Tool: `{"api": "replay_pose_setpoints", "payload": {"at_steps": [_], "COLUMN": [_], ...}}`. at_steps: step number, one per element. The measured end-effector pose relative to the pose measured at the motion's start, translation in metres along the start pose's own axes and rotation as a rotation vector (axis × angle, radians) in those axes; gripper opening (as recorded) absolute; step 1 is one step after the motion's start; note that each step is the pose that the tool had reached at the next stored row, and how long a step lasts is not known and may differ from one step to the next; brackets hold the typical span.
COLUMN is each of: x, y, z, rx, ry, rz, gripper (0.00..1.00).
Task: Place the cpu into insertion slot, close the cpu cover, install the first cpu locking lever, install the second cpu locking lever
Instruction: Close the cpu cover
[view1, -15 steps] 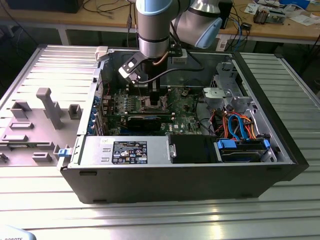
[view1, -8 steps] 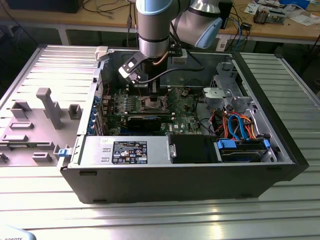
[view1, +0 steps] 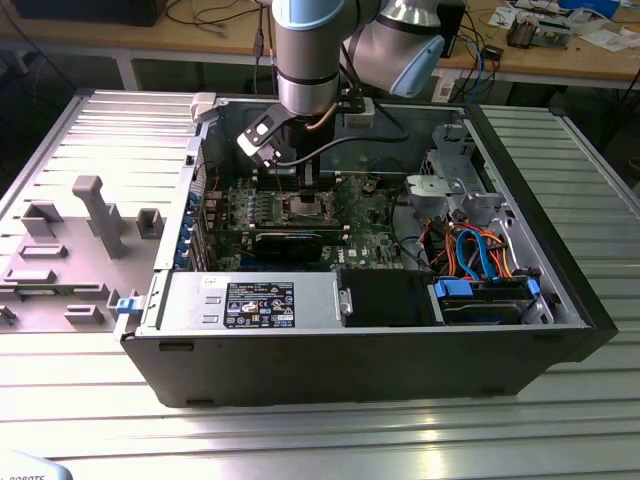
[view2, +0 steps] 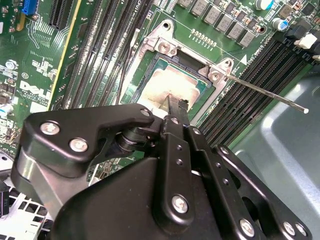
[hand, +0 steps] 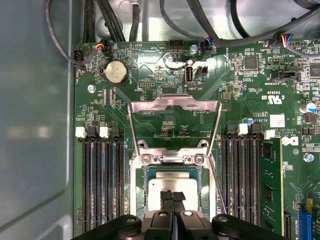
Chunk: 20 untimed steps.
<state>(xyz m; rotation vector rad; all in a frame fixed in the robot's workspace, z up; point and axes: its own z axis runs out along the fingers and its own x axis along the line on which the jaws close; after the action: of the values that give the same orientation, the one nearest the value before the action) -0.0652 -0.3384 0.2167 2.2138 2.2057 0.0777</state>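
First wrist view: the fingers (hand: 167, 200) are pressed together with nothing visibly between them, tips on or just above the cpu (hand: 172, 184); I cannot confirm contact. The cpu lies flat in its socket (hand: 136, 185) on the green board (hand: 250, 90). Beyond it, the cpu cover (hand: 175, 102) stands swung open on its hinge. In the second wrist view a thin locking lever (view2: 265, 93) juts free from a socket corner.

I judge the cpu light, stiff and slick on top, with a delicate underside, so it is best held by its edges. The cover looks thin and springy and is best pushed at its free bar.

In the exterior view a black card (view1: 290, 240) lies at six o'clock from the socket and a printed label (view1: 258, 303) at seven o'clock, inside the case (view1: 350, 365) on the bench (view1: 320, 440). The board carries white lettering, which I leave unread.
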Motion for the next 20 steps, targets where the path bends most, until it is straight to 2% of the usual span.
{"api": "replay_pose_setpoints", "payload": {"at_steps": [11, 13, 15, 17, 20], "x": [0.0000, 0.0000, 0.0000, 0.0000, 0.0000], "y": [0.0001, 0.0029, 0.0035, 0.0059, 0.0062], "z": [-0.0002, 0.0000, 0.0000, 0.0004, 0.0004], "rx": [0.0001, 0.0080, 0.0096, 0.0178, 0.0181], "ry": [-0.0001, -0.0001, -0.0002, -0.0004, -0.0004], "rz": [0.000, 0.000, 0.000, 0.000, 0.000], "gripper": [0.11, 0.11, 0.11, 0.11, 0.11]}}
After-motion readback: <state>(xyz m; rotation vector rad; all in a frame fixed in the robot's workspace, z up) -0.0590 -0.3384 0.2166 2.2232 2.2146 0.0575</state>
